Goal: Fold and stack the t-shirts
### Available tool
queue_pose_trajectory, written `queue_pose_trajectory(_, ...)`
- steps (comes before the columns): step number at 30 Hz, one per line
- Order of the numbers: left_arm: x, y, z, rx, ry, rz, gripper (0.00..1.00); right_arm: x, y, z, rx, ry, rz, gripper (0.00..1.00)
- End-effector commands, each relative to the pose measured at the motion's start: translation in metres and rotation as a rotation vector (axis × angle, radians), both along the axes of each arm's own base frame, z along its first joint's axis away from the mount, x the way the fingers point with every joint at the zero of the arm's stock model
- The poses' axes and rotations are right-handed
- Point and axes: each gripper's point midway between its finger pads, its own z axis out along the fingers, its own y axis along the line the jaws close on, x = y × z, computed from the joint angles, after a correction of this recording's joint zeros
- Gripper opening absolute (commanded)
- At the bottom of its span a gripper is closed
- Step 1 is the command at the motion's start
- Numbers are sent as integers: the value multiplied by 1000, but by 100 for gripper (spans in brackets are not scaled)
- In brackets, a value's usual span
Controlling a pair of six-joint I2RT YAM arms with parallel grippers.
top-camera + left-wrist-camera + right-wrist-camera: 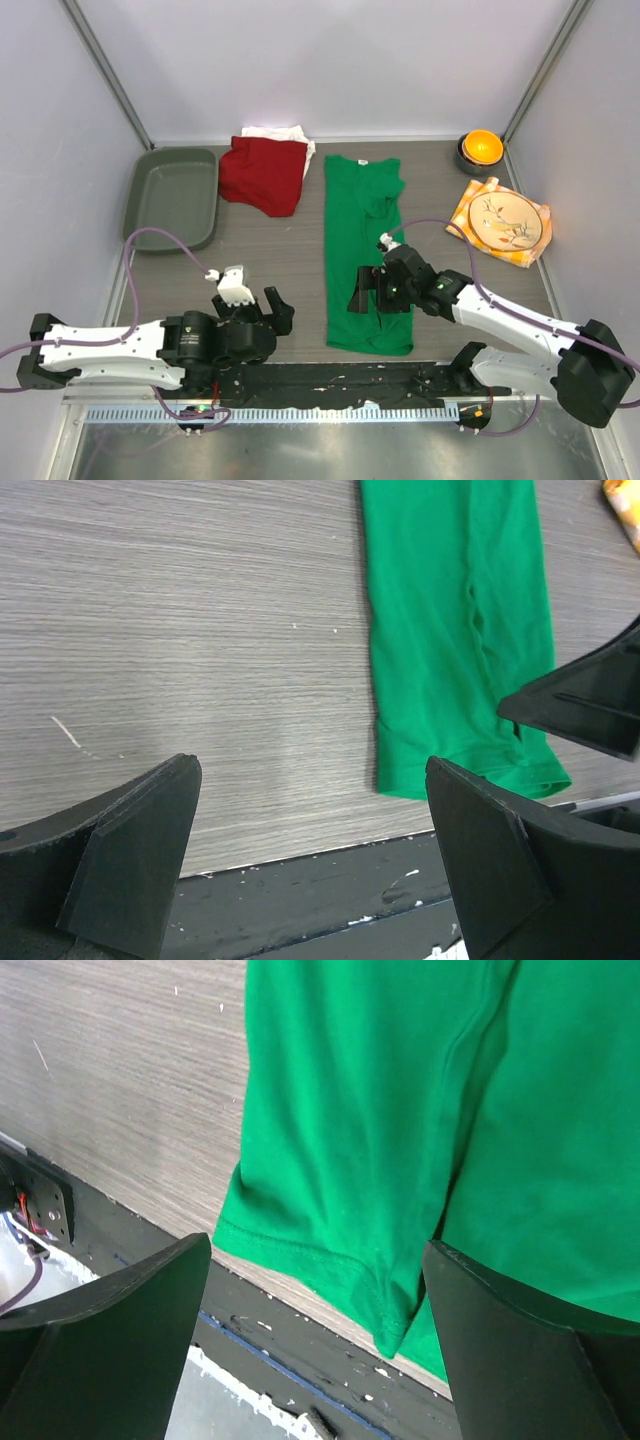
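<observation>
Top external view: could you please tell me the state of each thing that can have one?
green t-shirt, folded into a long strip, lying flat.
dark red t-shirt, loosely folded, atop the white t-shirt.
white t-shirt, mostly covered.
left gripper, open, empty.
right gripper, open, over the green t-shirt's near end.
plate, on the checked napkin.

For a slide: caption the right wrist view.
Open right gripper poised over the green t-shirt hem, near the table edge.

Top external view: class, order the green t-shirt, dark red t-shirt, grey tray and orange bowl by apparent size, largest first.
1. green t-shirt, clearly largest
2. grey tray
3. dark red t-shirt, somewhat smaller than the tray
4. orange bowl, clearly smallest
</observation>
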Motion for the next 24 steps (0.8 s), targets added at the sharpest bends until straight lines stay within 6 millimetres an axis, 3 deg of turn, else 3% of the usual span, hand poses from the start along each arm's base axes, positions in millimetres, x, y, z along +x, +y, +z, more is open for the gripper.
queue_pose_trajectory(1, 8, 12, -2, 28, -28, 67, 100, -1, 18, 8, 54, -19, 0, 92)
queue_pose_trajectory(16, 5, 12, -11, -15, -13, 60, 100, -7, 3, -4, -17, -25, -18, 85)
queue_pose_trajectory(24, 5, 9, -11, -4, -17, 56, 100, -16, 1, -19, -33, 9, -10, 75)
